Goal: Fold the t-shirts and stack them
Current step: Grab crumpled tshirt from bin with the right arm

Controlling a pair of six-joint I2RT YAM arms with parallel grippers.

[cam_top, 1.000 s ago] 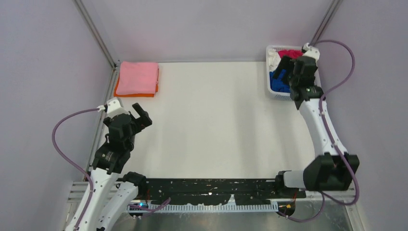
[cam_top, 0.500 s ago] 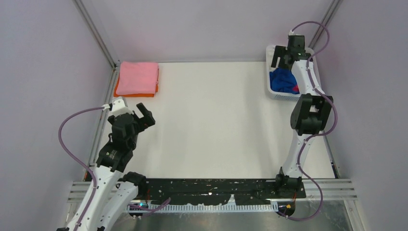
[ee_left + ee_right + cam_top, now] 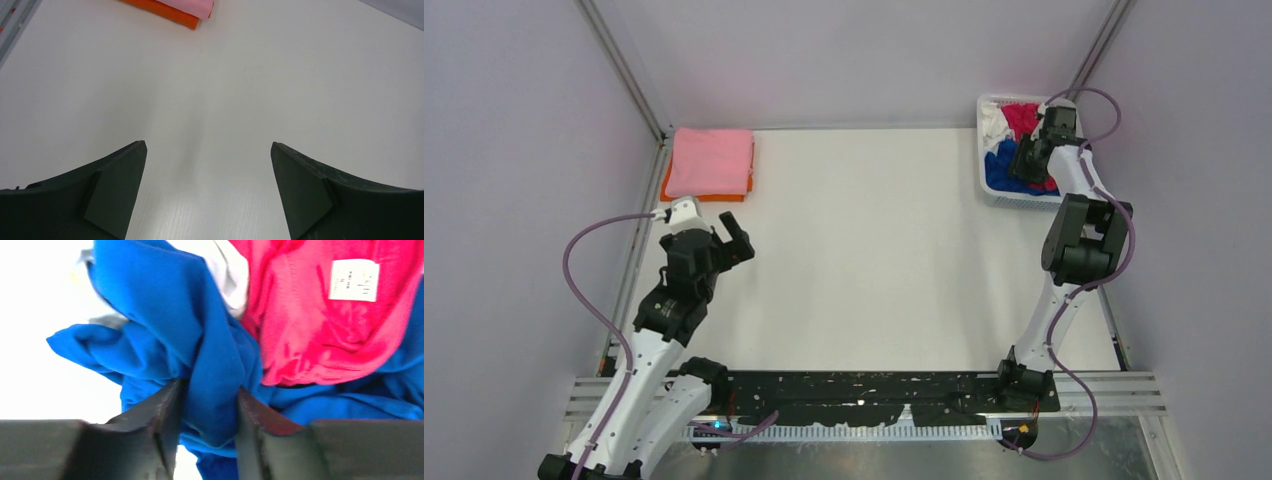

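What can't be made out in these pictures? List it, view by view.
- Right wrist: any print on the blue t-shirt, lost in bunched folds between the fingers of the right gripper.
- Right wrist: the label on the crimson t-shirt, its print blurred and too small.
- Top view: the orange t-shirt, covered by the pink t-shirt except an edge.
- Left wrist: both of those, cut off by the top edge.

Listed as a pair: left arm [image 3: 639, 350] and right arm [image 3: 1064, 290], built of white link shells and black joint housings. Were fitted with purple cables [image 3: 565, 262] in loose loops. Ended in left tool [image 3: 208, 145] and right tool [image 3: 207, 390], black, two-fingered; fingers [image 3: 115, 200] were matt dark wedges.
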